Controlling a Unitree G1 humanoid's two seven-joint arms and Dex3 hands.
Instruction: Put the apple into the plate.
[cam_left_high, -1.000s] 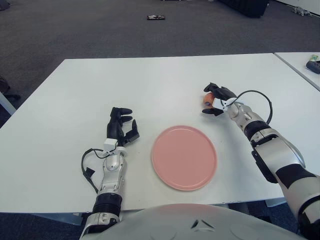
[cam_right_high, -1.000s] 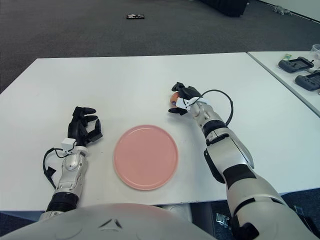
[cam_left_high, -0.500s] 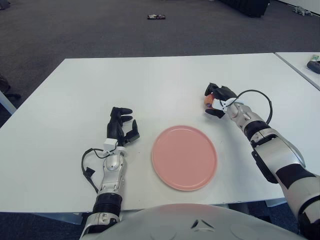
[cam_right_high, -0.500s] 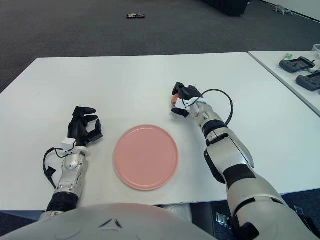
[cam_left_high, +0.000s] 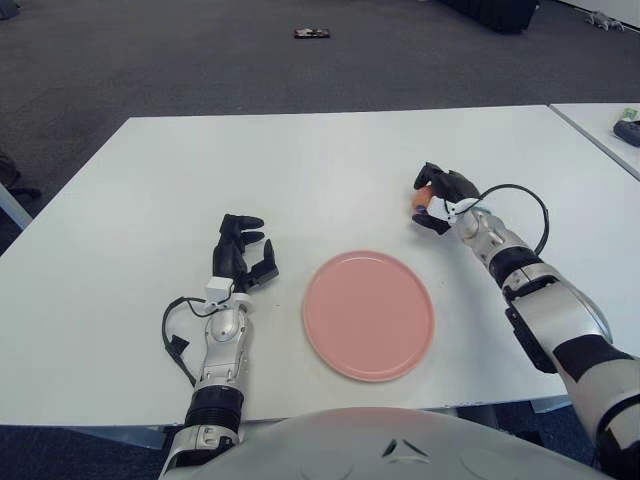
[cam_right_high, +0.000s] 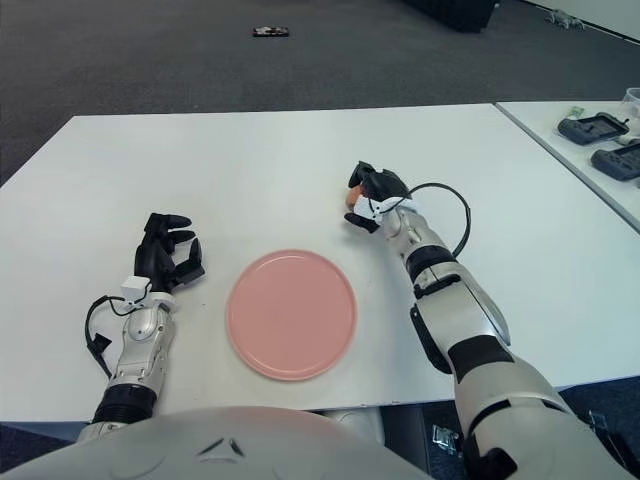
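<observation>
Right hand (cam_left_high: 441, 198) gripping apple (cam_left_high: 421, 196), fingers wrapped around it.
Plate (cam_left_high: 368, 315) bare on table (cam_left_high: 300, 160); left hand (cam_left_high: 241, 255) resting, fingers relaxed.

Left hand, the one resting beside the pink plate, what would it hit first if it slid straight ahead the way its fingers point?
Probably nothing. The left hand points away from the robot over bare white table; the plate lies to its right, off that line. The way looks free to the far edge.

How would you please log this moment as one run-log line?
stage: grasp | right robot hand: closed on apple, beyond plate's right | plate: empty | left robot hand: idle on table, open
</observation>
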